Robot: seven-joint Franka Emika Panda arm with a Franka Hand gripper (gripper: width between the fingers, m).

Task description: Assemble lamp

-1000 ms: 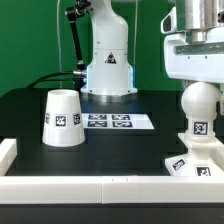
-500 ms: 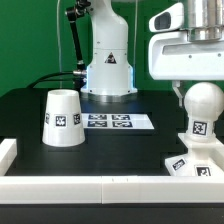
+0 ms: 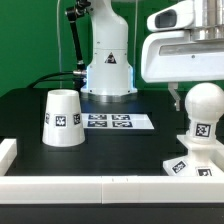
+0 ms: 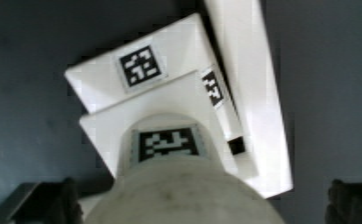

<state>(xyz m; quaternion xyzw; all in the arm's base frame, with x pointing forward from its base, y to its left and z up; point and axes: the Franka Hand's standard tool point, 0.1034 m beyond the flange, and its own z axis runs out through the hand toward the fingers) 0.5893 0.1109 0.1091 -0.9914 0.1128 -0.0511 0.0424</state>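
The round-headed bulb (image 3: 204, 108) stands upright on the squat square base (image 3: 192, 165) at the exterior view's right, against the white front rail. My gripper (image 3: 202, 88) is lowered around the bulb's head, open, its dark fingers (image 4: 46, 202) standing apart on either side of the bulb (image 4: 178, 170) without touching it. The base (image 4: 139, 65) shows beyond the bulb in the wrist view. The tapered cone shade (image 3: 62, 117) stands wide end down at the exterior view's left, far from the gripper.
The marker board (image 3: 115, 121) lies flat between shade and bulb. The white robot pedestal (image 3: 108, 65) stands behind it. A raised white rail (image 3: 80, 186) runs along the front edge, with a block at its left end (image 3: 7, 152).
The gripper has turned in place around the bulb's head. The bulb stays standing on the base. The shade has not moved.
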